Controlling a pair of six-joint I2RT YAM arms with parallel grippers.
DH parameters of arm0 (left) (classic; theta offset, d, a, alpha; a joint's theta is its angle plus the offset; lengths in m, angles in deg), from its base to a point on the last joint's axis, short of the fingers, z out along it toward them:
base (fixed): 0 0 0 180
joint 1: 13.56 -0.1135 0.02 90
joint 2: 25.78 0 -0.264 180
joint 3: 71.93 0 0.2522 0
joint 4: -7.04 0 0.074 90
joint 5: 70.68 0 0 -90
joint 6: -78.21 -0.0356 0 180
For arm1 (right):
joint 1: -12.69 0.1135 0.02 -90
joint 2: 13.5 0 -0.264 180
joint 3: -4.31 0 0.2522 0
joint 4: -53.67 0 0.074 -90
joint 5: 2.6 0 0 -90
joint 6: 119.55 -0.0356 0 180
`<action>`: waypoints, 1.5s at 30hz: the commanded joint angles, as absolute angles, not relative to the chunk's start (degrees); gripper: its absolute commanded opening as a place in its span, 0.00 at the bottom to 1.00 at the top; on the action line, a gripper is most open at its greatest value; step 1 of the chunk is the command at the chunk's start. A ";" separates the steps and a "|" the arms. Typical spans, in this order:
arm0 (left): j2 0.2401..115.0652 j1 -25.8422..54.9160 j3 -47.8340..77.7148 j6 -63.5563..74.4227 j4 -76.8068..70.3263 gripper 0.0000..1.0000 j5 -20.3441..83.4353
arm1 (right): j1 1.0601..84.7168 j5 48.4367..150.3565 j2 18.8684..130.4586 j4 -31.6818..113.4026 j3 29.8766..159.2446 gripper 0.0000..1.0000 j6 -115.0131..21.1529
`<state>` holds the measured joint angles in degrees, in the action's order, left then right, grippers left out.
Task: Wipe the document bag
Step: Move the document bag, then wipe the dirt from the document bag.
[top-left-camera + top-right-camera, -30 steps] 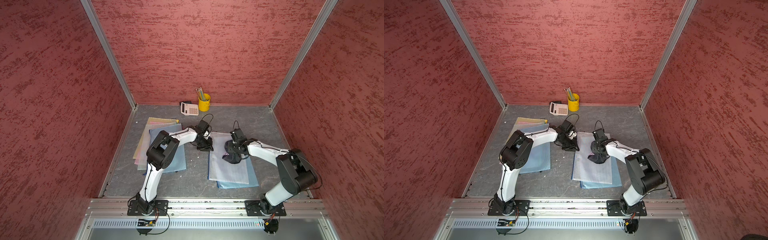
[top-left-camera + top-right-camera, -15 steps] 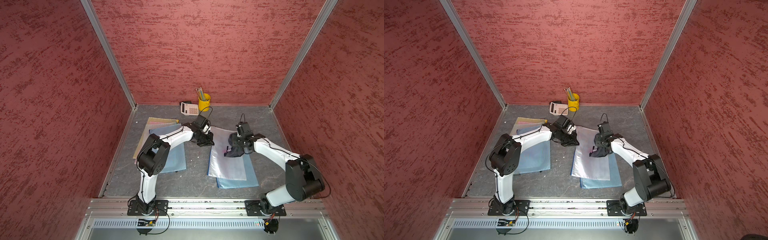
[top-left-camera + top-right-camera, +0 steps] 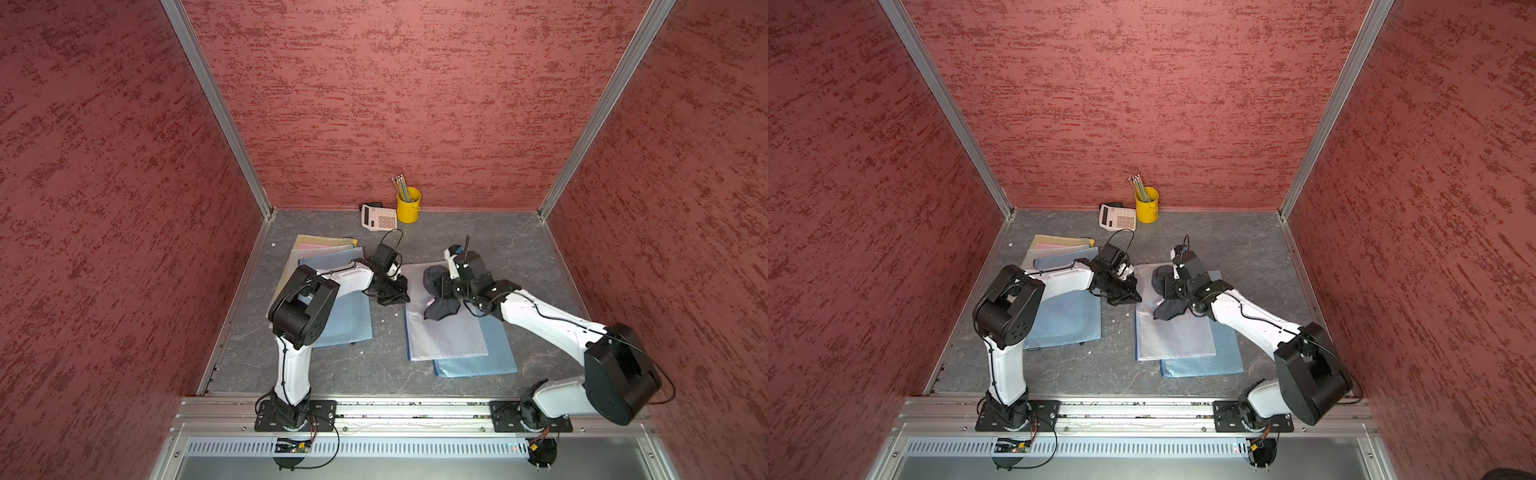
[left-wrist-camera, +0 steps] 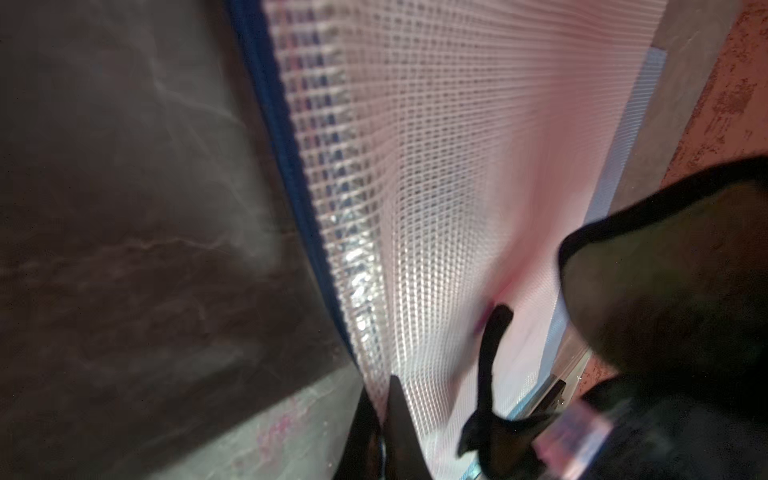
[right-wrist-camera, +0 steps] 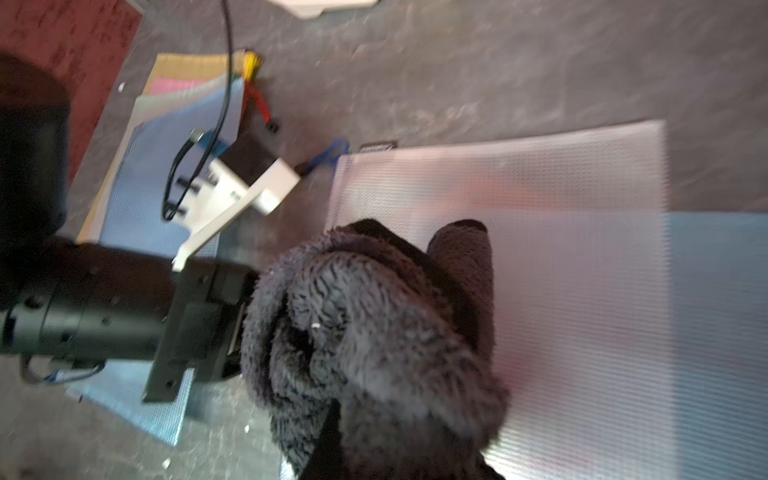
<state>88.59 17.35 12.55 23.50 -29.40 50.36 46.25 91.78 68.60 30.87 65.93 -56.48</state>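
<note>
Our left gripper (image 3: 394,296) pinches the edge of the document bag (image 3: 446,332). Our right gripper (image 3: 437,293) holds the dark cloth (image 5: 374,324) above it.

A yellow cup (image 3: 408,206) holding a handful of pencils (image 3: 400,186) stood against the back wall (image 3: 395,104), which was textured red. A white calculator (image 3: 377,216) lay just beside the cup on the grey marbled tabletop (image 3: 507,245). Toward the left side, a fanned stack of mesh pouches (image 3: 328,243) in yellow, pink and beige lay flat under a light blue pouch (image 3: 351,320). Another blue pouch (image 3: 478,361) lay flat near the front right.
</note>
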 commanded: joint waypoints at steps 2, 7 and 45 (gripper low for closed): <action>90.04 17.62 12.52 24.00 -26.84 0.00 52.05 | 47.93 89.92 73.70 48.04 61.64 0.00 -64.88; 89.89 17.22 12.19 23.22 -27.48 0.00 52.30 | 48.02 76.82 79.19 40.59 60.73 0.00 -69.45; 89.99 12.91 10.80 22.50 -28.80 0.00 56.01 | 53.28 74.60 90.02 17.56 63.89 0.00 -77.78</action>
<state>89.46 14.43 11.90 22.06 -29.33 55.76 53.64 77.31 89.30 32.95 71.70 -71.35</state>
